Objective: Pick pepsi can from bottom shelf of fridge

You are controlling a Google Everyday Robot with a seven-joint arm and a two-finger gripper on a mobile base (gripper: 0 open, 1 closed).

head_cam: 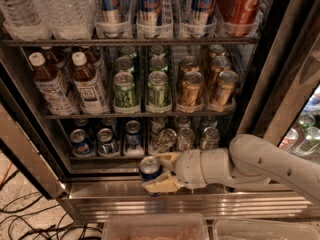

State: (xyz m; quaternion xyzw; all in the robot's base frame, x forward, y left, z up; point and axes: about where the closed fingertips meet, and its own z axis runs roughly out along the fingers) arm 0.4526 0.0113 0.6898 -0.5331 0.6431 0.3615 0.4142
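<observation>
gripper (151, 174) fingers (161, 186) clenched round pepsi can (149, 166) mid-body | bottom shelf (107, 155) just behind fingers | can likely slick, thin-walled, dentable

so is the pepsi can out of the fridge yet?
Out. The gripper holds the pepsi can in front of the fridge sill, clear of the bottom shelf.
</observation>
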